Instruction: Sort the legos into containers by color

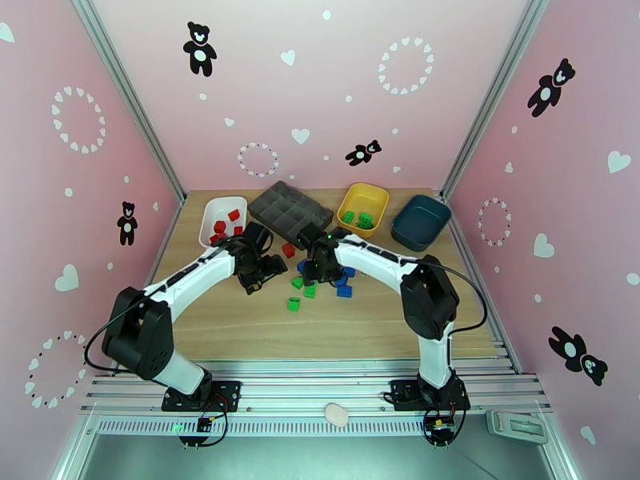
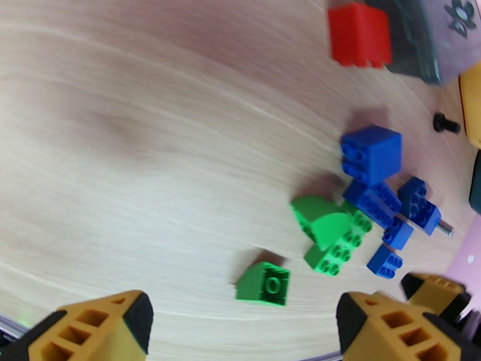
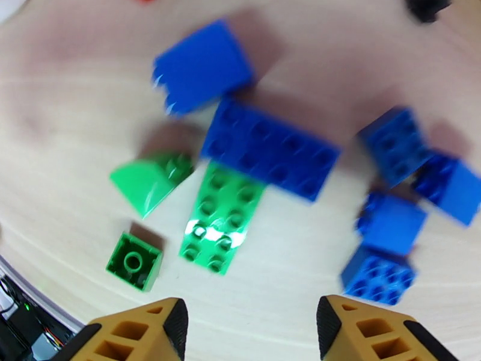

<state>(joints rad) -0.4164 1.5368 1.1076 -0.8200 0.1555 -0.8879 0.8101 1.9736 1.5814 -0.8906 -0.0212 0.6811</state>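
Hovering over loose blue and green legos [image 1: 320,286] on the bench [image 1: 240,330], the left end effector [image 2: 243,323] and right end effector [image 3: 251,326] both hang spread, pinching nothing; red bricks [image 1: 226,224] lie in the white bin [image 1: 214,204], green bricks [image 1: 362,220] in the yellow bin [image 1: 374,200], the teal bin [image 1: 422,222] beside it, one stray red brick [image 1: 288,250] near the grey tray [image 1: 290,210]

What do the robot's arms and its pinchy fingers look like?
The left arm and right arm are made of white tube-shaped pieces joined by chunky black joints, standing on black bases. A thin black cable loops out beside each shoulder. The left gripper and right gripper have orange-yellow fingers with hollow cut-out windows and black tips.
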